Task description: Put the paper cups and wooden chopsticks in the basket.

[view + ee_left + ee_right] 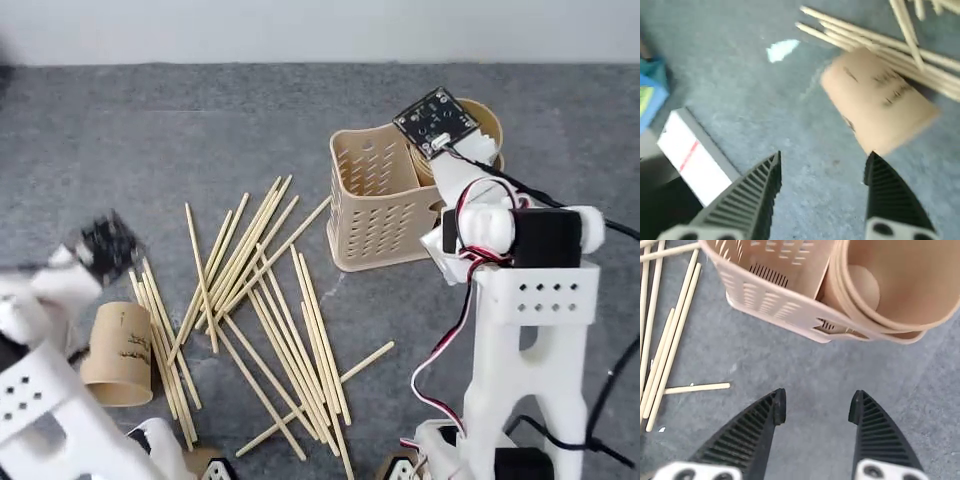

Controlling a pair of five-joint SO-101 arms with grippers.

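Paper cup (118, 352) lies on its side at the table's left, wide end toward the near edge, right against the leftmost wooden chopsticks (265, 300). The chopsticks are loose and flat on the grey mat (300, 110), crossing one another in a fan between that cup and the basket (385, 200). The basket stands upright right of centre. Nested cups (890, 285) sit tilted at its far end (whether fully inside the end compartment, cannot tell).

Left gripper (823, 157): released, jaws spread wide, nothing between them, over bare mat just beside the lying cup. Right gripper (818, 394): also released and empty, jaws apart, above the mat near the basket's lower wall. One stray chopstick (697, 387) lies off to the side.
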